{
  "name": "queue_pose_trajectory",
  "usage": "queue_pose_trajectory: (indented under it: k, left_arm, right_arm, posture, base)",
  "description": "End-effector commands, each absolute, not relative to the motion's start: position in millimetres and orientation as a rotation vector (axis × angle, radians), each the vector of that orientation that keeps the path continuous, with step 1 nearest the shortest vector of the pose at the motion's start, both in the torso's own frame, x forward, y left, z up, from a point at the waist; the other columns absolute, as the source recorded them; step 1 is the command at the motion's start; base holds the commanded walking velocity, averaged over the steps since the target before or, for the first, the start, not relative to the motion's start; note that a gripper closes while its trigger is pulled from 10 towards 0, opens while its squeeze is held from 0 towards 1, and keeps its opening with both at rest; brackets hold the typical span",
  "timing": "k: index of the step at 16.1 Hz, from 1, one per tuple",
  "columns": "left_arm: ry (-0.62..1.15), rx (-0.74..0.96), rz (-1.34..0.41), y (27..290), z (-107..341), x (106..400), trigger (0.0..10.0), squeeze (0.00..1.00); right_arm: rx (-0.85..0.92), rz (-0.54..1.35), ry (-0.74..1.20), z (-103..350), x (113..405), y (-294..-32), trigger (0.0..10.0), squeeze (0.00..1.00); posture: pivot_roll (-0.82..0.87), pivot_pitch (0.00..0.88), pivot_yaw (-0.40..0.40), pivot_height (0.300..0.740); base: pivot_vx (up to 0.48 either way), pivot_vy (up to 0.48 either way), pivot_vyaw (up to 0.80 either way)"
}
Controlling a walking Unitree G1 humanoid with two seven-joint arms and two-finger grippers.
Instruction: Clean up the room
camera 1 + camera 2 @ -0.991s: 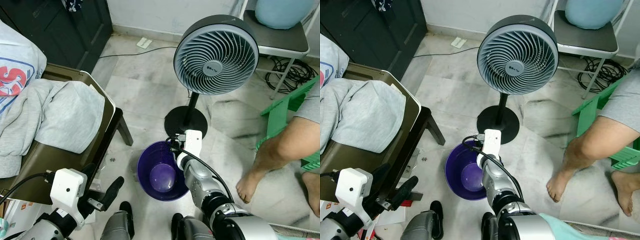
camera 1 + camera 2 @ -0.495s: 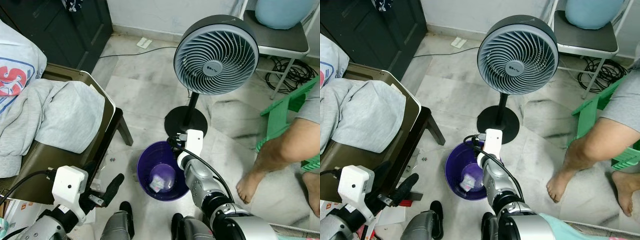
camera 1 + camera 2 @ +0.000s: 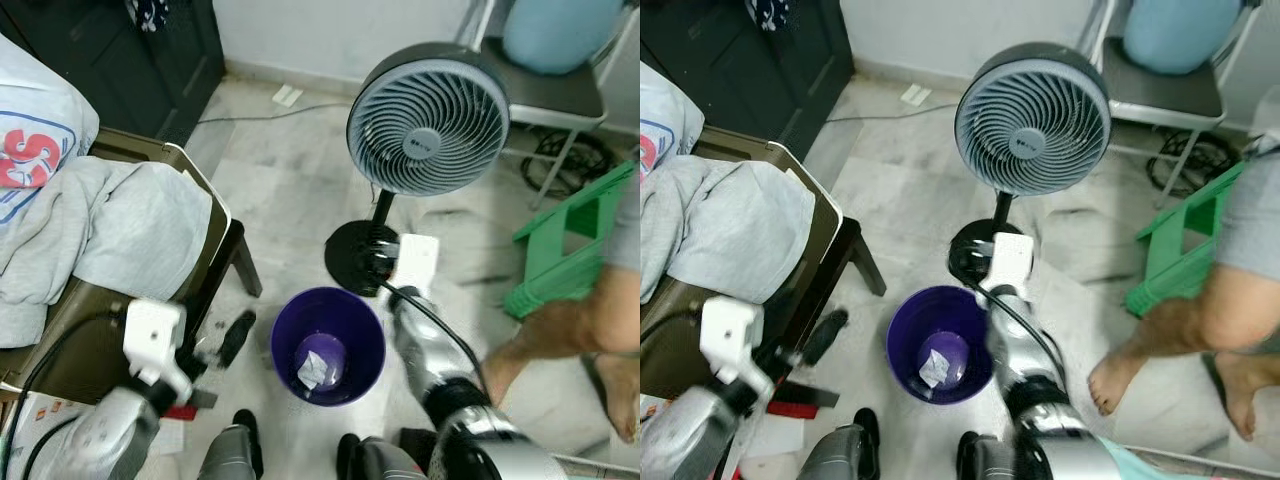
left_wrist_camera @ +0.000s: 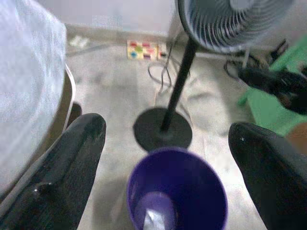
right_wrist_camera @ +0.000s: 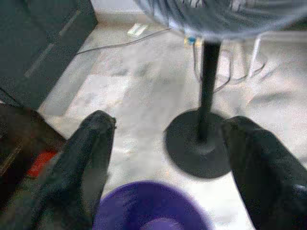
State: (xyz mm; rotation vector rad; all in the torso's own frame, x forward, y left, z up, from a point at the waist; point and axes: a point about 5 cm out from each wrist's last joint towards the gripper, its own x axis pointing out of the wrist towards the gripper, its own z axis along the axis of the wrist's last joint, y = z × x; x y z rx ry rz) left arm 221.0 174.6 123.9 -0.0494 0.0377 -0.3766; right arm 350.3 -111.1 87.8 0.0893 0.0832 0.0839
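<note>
A purple bin (image 3: 940,345) sits on the floor by a fan (image 3: 1032,118). A crumpled wrapper (image 3: 933,368) lies inside it.

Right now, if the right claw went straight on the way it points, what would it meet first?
Probably the fan's round base, centred between the open right claw's fingers, just beyond the purple bin's rim. Depth is uncertain.

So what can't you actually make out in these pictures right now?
- Crumpled scrap in the purple bin: too small to identify, eye views.
- Right end effector: fingertips cut off by the frame edge, right wrist view.
- Fan brand label: too small to read.
- Person's leg: cut off at the edge.
</note>
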Motion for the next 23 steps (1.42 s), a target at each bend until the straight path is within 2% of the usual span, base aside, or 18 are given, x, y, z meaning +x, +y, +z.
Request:
queue_pose_trajectory:
  k: [1, 5, 8, 10, 11, 12, 13, 14, 18, 20, 23]
  left_arm:
    - [0.041, -0.044, -0.35, 177, 120, 223, 10.0, 0.0]
    - [-0.046, -0.037, -0.249, 174, 126, 254, 10.0, 0.0]
    - [-0.095, -0.057, -0.162, 177, 126, 265, 10.0, 0.0]
    - [-0.106, -0.064, -0.132, 179, 124, 270, 10.0, 0.0]
    - [-0.106, -0.063, -0.124, 179, 123, 272, 10.0, 0.0]
    - [-0.105, -0.064, -0.128, 177, 122, 273, 10.0, 0.0]
    - [-0.105, -0.066, -0.137, 175, 121, 274, 10.0, 0.0]
    - [-0.113, -0.062, -0.141, 173, 121, 274, 10.0, 0.0]
    - [-0.082, -0.073, -0.124, 173, 109, 274, 10.0, 0.0]
    - [-0.083, -0.088, -0.163, 164, 108, 271, 10.0, 0.0]
    - [-0.085, -0.142, -0.147, 159, 108, 257, 10.0, 0.0]
  right_arm:
    - [0.005, 0.088, 0.025, 93, 348, -116, 10.0, 1.0]
    - [0.022, 0.07, -0.017, 109, 350, -137, 10.0, 1.0]
    - [-0.069, 0.108, -0.104, 121, 337, -145, 10.0, 1.0]
    - [-0.099, 0.094, -0.101, 115, 324, -157, 10.0, 0.95]
    - [-0.125, 0.075, -0.095, 111, 316, -165, 10.0, 0.87]
    - [-0.145, 0.063, -0.081, 106, 304, -173, 10.0, 0.75]
    - [-0.155, 0.066, -0.059, 102, 295, -177, 10.0, 0.0]
    - [-0.183, 0.087, -0.04, 99, 286, -177, 10.0, 0.0]
    - [-0.298, 0.231, -0.066, 107, 281, -164, 10.0, 0.0]
    - [-0.333, 0.344, -0.094, 116, 276, -147, 10.0, 0.0]
    - [-0.29, 0.24, -0.104, 121, 286, -147, 10.0, 0.0]
  posture:
    - [0.01, 0.164, -0.023, 0.74]
    - [-0.03, 0.08, -0.043, 0.74]
    - [-0.04, 0.0, -0.06, 0.74]
    - [-0.05, 0.0, -0.054, 0.74]
    - [-0.05, 0.0, -0.055, 0.74]
    - [-0.05, 0.0, -0.058, 0.74]
    - [-0.05, 0.0, -0.057, 0.74]
    - [-0.06, 0.0, -0.056, 0.74]
    - [-0.09, 0.0, -0.02, 0.74]
    - [-0.09, 0.0, -0.038, 0.74]
    - [-0.06, 0.0, -0.087, 0.74]
  base:
    - [0.0, 0.0, 0.0]
    - [0.0, 0.0, 0.0]
    - [0.0, 0.0, 0.0]
    - [0.0, 0.0, 0.0]
    - [0.0, 0.0, 0.0]
    - [0.0, 0.0, 0.0]
    - [0.0, 0.0, 0.0]
    - [0.0, 0.0, 0.0]
    - [0.0, 0.0, 0.0]
    - [0.0, 0.0, 0.0]
    - [0.0, 0.0, 0.0]
